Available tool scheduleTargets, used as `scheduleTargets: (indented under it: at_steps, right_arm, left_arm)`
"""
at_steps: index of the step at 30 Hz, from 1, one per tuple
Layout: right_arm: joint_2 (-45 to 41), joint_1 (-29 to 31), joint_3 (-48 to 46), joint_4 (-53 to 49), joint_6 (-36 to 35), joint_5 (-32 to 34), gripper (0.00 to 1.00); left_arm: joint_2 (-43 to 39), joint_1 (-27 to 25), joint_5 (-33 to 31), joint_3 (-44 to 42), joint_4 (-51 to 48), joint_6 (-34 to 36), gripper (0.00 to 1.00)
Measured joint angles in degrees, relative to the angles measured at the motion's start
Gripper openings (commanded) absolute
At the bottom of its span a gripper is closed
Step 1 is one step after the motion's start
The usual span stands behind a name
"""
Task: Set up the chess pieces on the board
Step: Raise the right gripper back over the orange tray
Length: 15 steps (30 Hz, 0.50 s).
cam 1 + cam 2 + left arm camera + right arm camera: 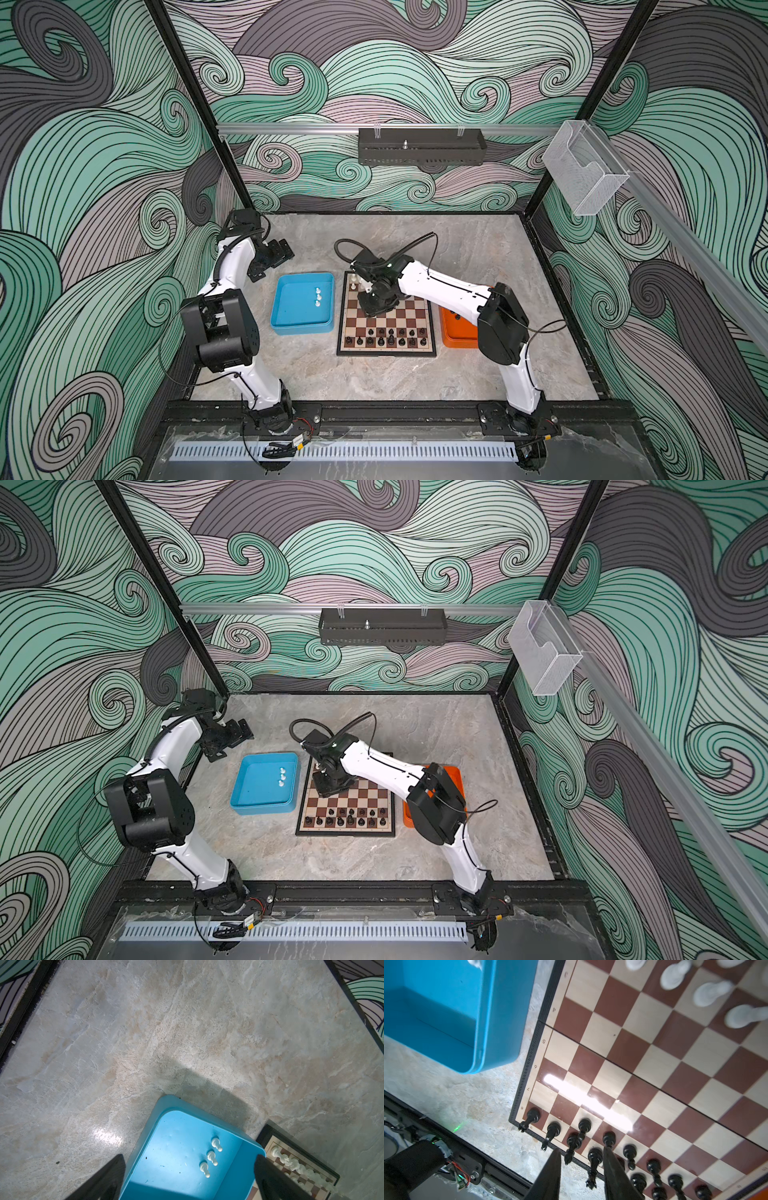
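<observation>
Three upright white chess pieces (212,1156) stand in the blue tray (166,1103) along its wall nearest the board (390,322), closer to the left gripper (189,1156), spread wide and empty; the right gripper (581,1150), fingers (550,1174) parted on nothing, hangs over the board's left middle area.

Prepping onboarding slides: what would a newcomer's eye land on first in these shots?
The board at the centre of the table, black chess pieces lined up along its near edge, the right end effector poised over its left side, short of the white chess pieces at its far-left corner. Then the bright blue tray left of it with three white pieces inside, and an orange tray half hidden by the right arm.
</observation>
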Motion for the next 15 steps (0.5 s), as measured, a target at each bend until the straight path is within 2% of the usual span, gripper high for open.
scheduleTargets:
  at_steps: [2, 5, 8, 12, 15]
  right_arm:
    - [-2.14, -2.19, -0.24, 0.04, 0.17, -0.17, 0.44]
    - [-6.36, -5.99, -2.67, 0.20, -0.13, 0.07, 0.58]
    - [-10.54, -9.88, -6.34, 0.09, -0.46, 0.85, 0.70]
    - [-15.41, -15.34, -12.15, -0.13, -0.76, 2.29, 0.94]
    - [-18.36, -19.61, -16.35, -0.46, -1.25, 3.15, 0.97]
  left_arm:
    - [-0.07, -0.11, 0.35, -1.20, 0.87, -0.02, 0.98]
    - [-0.07, -1.05, 1.01, -2.86, 1.66, -0.02, 0.99]
    - [-0.22, -4.33, 1.40, -3.74, 2.62, 0.02, 0.99]
    - [-1.07, -13.09, 1.62, -3.96, 4.26, 0.83, 0.99]
    - [-1.38, -19.34, 1.68, -3.96, 4.72, 1.95, 0.98]
